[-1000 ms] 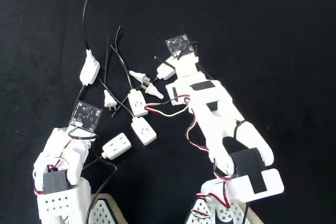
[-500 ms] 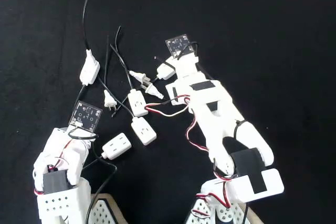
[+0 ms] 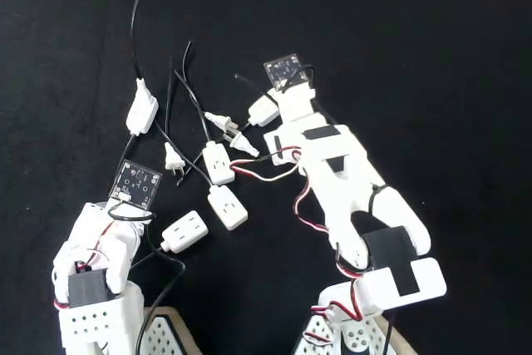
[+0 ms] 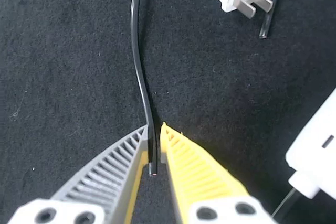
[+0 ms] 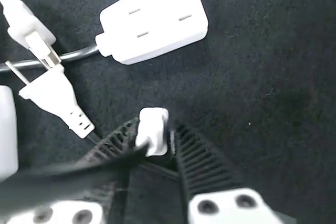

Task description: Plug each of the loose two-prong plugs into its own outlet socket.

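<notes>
Plugs (image 3: 223, 122) and sockets (image 3: 184, 231) lie on black cloth (image 3: 432, 81); left fingers (image 4: 194, 166) pinch a cord (image 4: 139, 77), right fingers (image 5: 202, 166) a white plug (image 5: 153, 129).

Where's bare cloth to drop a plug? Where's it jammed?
Free: right half of the table, beyond the right arm; far-left strip outside the long white block. Crowded: between that arm and the left arm, around loose plugs and sockets.

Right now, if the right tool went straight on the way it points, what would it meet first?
Probably the bare black cloth just short of the white outlet block, straight ahead of the right tool and the small white plug it grips. Nothing else lies between, though depth is hard to judge.
</notes>
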You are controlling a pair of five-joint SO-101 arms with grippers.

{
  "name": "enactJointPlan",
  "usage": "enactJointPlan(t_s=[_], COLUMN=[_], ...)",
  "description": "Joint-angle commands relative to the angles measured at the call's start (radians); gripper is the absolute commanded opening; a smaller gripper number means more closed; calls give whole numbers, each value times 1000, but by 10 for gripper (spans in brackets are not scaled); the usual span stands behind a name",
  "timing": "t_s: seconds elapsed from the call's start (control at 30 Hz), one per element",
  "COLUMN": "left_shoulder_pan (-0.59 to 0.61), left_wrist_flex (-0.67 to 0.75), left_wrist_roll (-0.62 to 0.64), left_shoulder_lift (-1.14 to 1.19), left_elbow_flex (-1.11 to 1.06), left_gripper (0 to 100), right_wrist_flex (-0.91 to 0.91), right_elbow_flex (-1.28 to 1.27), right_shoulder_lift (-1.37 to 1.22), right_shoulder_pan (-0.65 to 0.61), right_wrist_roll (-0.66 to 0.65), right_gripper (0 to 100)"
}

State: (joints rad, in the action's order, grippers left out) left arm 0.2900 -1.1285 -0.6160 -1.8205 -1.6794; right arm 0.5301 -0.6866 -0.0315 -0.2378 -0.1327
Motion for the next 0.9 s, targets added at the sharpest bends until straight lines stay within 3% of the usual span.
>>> enactJointPlan(t_s=[0.0, 0.3, 0.5, 0.7, 0.87], left_shoulder_pan=[5, 10, 12, 13, 13], left_wrist_flex=[14, 15, 17, 17, 18], left_wrist_roll=[-5, -5, -5, -5, -5], left_shoulder_lift=[-5, -5, -5, -5, -5], left_elbow_flex=[-19, -19, -19, -19, -19], left_gripper=[55, 55, 55, 55, 53], right_wrist_flex=[8, 18, 155, 173, 173], right_elbow_flex=[45, 42, 12, -143, -234], right_shoulder_lift=[8, 27, 216, 449, 544], right_shoulder_pan=[23, 20, -11, -178, -345], right_wrist_roll=[-5, -5, 2, 14, 153], right_gripper=[22, 11, 11, 11, 11])
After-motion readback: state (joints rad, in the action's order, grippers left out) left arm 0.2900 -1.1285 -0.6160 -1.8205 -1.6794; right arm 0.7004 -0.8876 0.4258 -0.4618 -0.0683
